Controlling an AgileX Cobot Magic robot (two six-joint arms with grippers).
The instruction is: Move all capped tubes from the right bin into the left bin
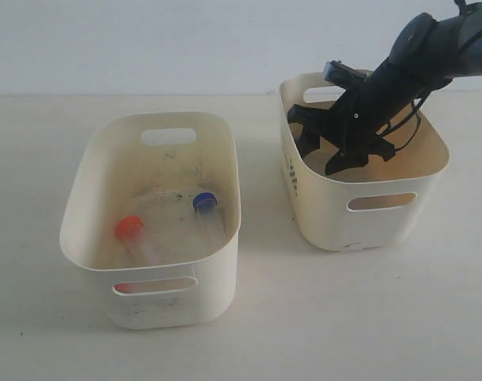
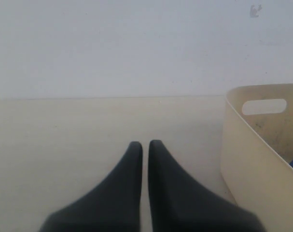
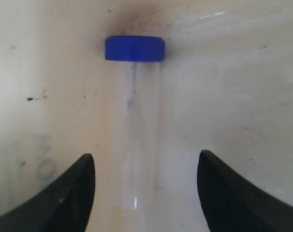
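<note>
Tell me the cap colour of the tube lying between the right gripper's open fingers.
Blue cap, clearest in the right wrist view.

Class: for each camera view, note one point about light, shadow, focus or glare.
Exterior view: soft, even light, a faint shadow beside the right bin. Left wrist view: the left hand is blurred, the left bin sharper. Right wrist view: the right hand is soft-edged; the blue-capped tube has a barely visible clear body and dark shading beyond its cap.

Place: you seem to be at a lab-style test bench
Surfaces: your plain pale counter [image 1: 368, 317] backs onto a blank white wall [image 1: 145, 40]
Contents: clear capped tubes [image 1: 130, 229] in the left bin [image 1: 98, 167], right bin [image 1: 328, 206] beside it
</note>
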